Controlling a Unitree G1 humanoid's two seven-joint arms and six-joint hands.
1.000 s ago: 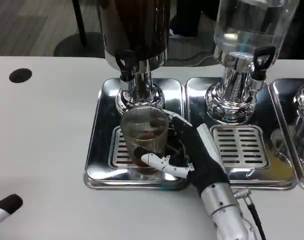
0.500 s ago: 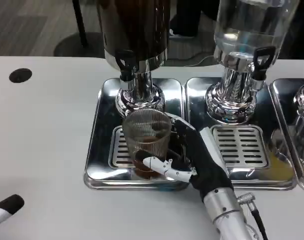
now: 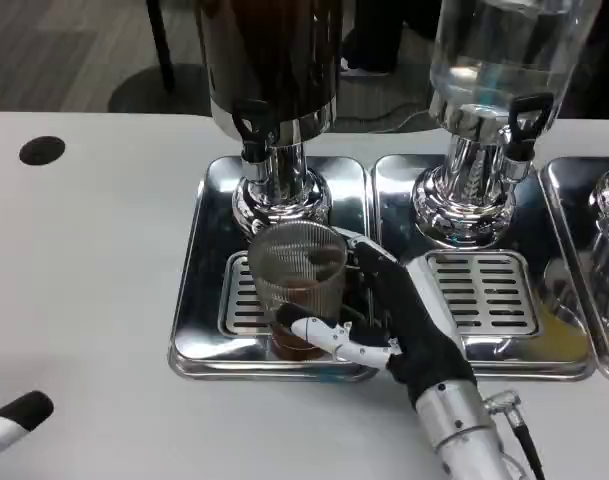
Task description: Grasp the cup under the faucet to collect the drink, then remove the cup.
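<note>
The right hand (image 3: 404, 320) wraps its fingers (image 3: 329, 335) around the ribbed clear cup (image 3: 296, 285), which is held up off the drip grate (image 3: 242, 305) and is moving away from the dark dispenser's faucet (image 3: 256, 130), a shallow layer of brown drink at its bottom. To lift it away well, the grip should hold firm low on the wall and the cup should stay upright, drawn toward the wrist side and clear of the chrome tray (image 3: 199, 335) lip before it crosses to the bench (image 3: 84, 300). A left hand (image 3: 12, 418) fingertip waits well off to the far side; whether its fingers are spread I cannot tell.

No readable text, labels, brands, numbers or signs appear on anything here.
</note>
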